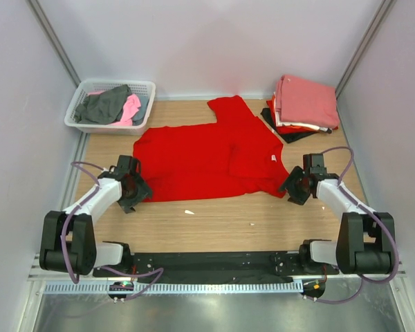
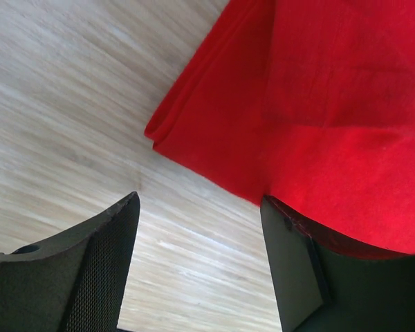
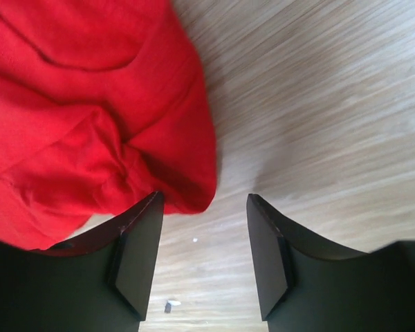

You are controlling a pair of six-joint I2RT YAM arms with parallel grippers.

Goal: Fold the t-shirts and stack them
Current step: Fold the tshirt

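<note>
Table (image 1: 228,221): pale wood; both wrist views show its grain close up.
Red t-shirt (image 1: 194,159): lies spread in the middle of the table, one sleeve toward the back. Only the top view shows it whole. The left wrist view shows a doubled edge of it (image 2: 332,104), the right wrist view a rumpled corner (image 3: 76,104).
Folded stack (image 1: 304,102): at the back right corner, salmon-pink on top, red and black layers under it; seen only from above.
Basket (image 1: 104,127): white lattice, back left, holding a grey tee (image 1: 104,105) and a pink tee (image 1: 131,109).
Left gripper (image 2: 200,200): jaws wide open, bare wood between them; one finger is at the shirt's edge, contact not clear.
Right gripper (image 3: 204,197): jaws wide open, holding nothing; one finger is just beside the cloth.
Neck label (image 1: 274,158): small, white, on the shirt's right part; no writing can be read.
White scrap (image 1: 189,211): on the wood near the shirt's front edge.
</note>
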